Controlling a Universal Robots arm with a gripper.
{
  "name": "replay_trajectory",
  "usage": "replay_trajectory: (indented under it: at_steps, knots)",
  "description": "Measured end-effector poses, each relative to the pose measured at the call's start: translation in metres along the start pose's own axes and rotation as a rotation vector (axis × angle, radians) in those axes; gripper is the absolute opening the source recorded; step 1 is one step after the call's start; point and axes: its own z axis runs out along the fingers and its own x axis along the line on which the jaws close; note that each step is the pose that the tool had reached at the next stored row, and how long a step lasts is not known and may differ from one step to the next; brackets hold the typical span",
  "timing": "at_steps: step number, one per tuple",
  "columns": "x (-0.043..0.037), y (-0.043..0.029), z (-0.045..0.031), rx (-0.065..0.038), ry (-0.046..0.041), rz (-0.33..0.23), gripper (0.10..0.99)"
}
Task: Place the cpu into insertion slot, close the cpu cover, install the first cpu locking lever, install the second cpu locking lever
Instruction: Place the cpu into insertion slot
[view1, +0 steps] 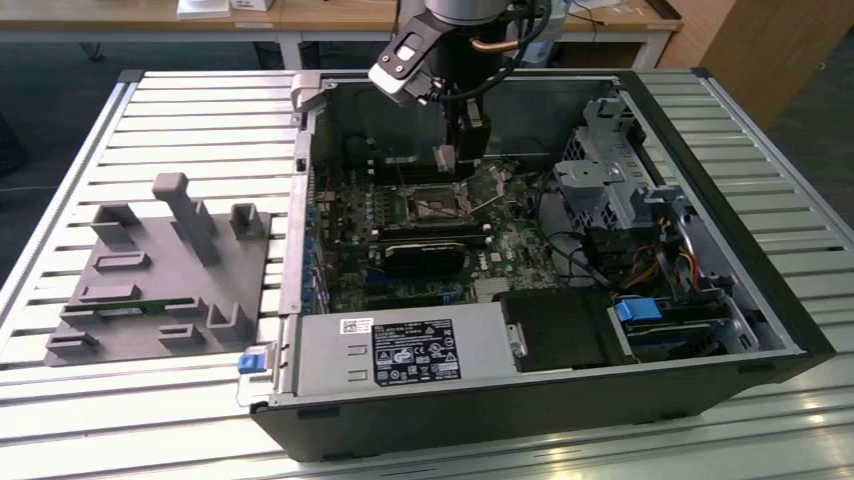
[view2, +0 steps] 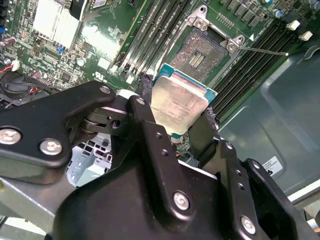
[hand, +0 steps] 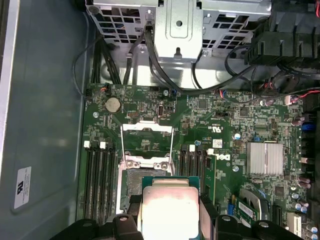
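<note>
Cpu (view2: 180, 102) is clamped between the fingers of the gripper (view1: 454, 156); it is held above the insertion slot (view2: 200, 55), not yet seated; the cpu cover (hand: 147, 137) is seen swung open beside the slot, inside the computer case (view1: 750, 230).

Grey fixture (view1: 160, 275), power supply box (view1: 400, 350)

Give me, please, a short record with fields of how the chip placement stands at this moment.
end effector: black two-fingered gripper, shut on the chip
held: cpu, small flat square chip with silvery-beige metal top, clamped at two opposite edges
where: over the green motherboard, close to the socket, not seated
target: insertion slot, small square socket, dark centre, silver rim, empty
lid: cpu cover, thin silver metal frame, swung open
setting: open black computer case on a slatted metal table
</note>
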Motion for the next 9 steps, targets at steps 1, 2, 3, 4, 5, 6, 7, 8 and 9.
replay_trajectory:
  at_steps: [1,2,3,4,5,6,7,8,9]
  knots:
    - [0.0,-0.0001,0.0007,0.0,-0.0004,0.0,0.537]
    - [0.0001,-0.0001,0.0014,0.0,-0.0009,0.0,0.537]
    - [0.0001,-0.0002,0.0021,0.0,-0.0013,0.0,0.537]
    - [0.0001,-0.0002,0.0029,0.001,-0.0017,0.0,0.537]
    - [0.0001,-0.0003,0.0036,0.001,-0.0021,0.0,0.537]
    - [0.0002,-0.0004,0.0043,0.001,-0.0024,0.0,0.537]
    - [0.0002,-0.0004,0.005,0.001,-0.0027,0.0,0.537]
    - [0.0002,-0.0005,0.0057,0.001,-0.0031,0.0,0.537]
    - [0.0003,-0.0005,0.0065,0.001,-0.0035,0.0,0.537]
